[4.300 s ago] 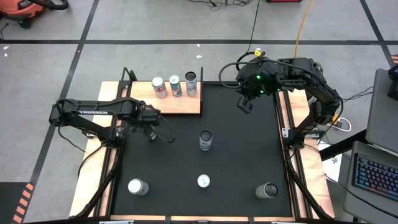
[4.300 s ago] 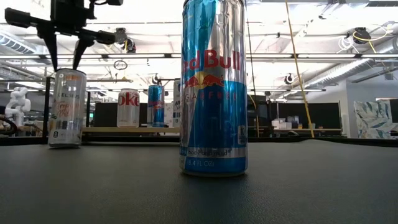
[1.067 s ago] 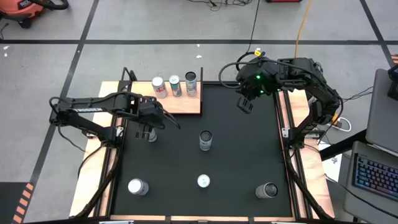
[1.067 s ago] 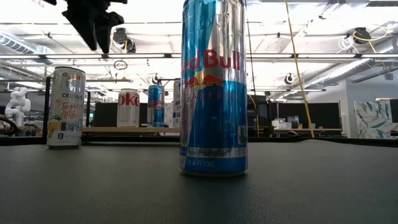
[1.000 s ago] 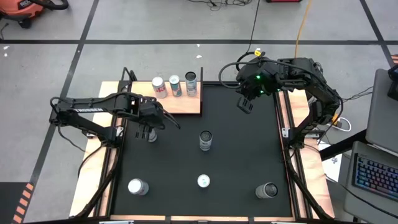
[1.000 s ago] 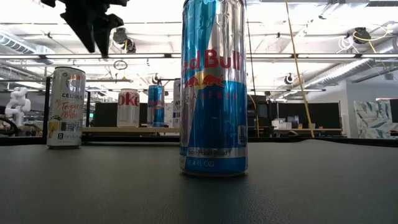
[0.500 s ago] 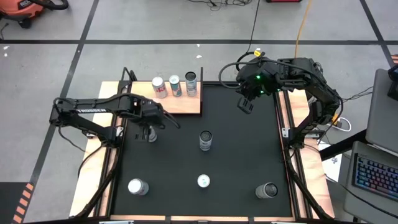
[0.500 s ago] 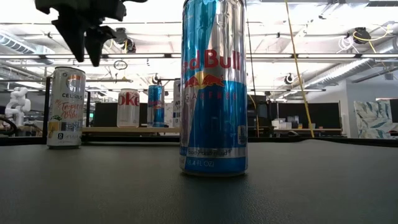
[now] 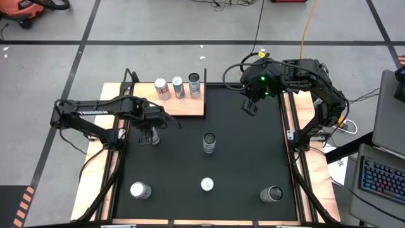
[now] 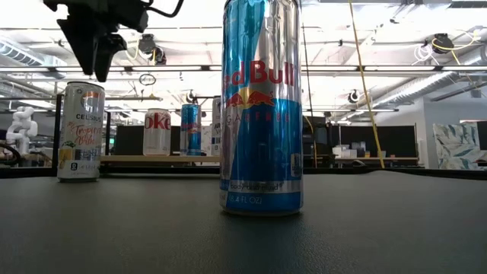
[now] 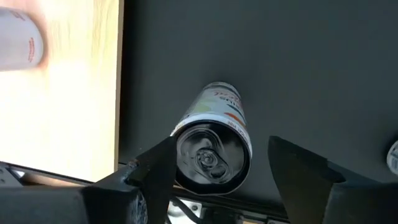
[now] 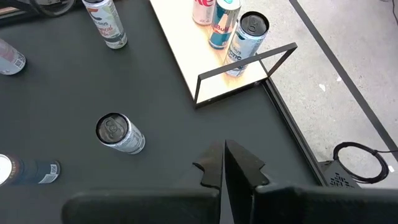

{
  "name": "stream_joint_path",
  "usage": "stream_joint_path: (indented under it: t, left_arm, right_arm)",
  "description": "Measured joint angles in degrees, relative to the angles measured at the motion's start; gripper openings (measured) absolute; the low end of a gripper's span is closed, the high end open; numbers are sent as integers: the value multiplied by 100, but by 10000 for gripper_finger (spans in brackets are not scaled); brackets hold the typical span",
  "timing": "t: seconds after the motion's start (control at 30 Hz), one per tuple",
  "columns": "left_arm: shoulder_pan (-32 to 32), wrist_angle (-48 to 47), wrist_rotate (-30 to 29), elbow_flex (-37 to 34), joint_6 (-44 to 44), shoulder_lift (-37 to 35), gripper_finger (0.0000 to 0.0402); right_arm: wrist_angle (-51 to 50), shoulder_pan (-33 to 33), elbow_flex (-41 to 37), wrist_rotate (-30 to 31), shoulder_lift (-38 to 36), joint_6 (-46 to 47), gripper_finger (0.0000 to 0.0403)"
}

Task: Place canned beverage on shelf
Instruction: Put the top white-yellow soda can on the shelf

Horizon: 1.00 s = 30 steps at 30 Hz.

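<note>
Here the left gripper [image 11: 214, 180] hangs right over a white can [image 11: 214, 146] that stands upright on the black mat [image 9: 240, 152], just off the near edge of the shelf [image 9: 183, 104]. Its fingers [image 11: 158, 171] are spread apart with nothing between them yet; in the left wrist view the can's black top sits in the gap, a touch nearer one finger than the other.

To do this step well, my judgement is that the gripper should first centre itself so the can sits midway between the fingers, then come straight down without tilting until the pads are around the upper body of the can, below the rim. Closing should be slow and square, since a thin can dents or slips if pinched off-centre, and a nudge from one finger first could tip it. The lift then needs to clear the shelf edge before moving across.

In the low view the gripper [image 10: 95, 65] is above the can [image 10: 81, 131], apart from it and not touching.

Farther off, the shelf already carries three cans [image 9: 178, 87] in a row along its back, so the open space is on the near part of the board. The right gripper [image 9: 251, 106] waits closed and empty above the far right corner of the mat, well apart from all this.
</note>
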Motion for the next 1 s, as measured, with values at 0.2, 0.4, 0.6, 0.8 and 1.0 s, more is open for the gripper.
stream_joint_path:
  t: [0.2,0.4,0.6,0.8,1.0]
  left_arm:
    - [-1,100,132,0,-60,0,241]
    - [-4,121,273,0,-60,0,240]
    - [-15,112,154,0,-9,0,240]
    - [-15,106,-9,0,240,0,246]
    - [-15,109,-9,0,287,0,267]
  right_arm:
    - [0,0,0,0,-1,-86,0]
    - [0,0,0,0,0,-108,0]
    - [0,0,0,0,-2,-110,0]
    - [0,0,0,0,-1,-110,0]
    - [1,0,0,0,0,-110,0]
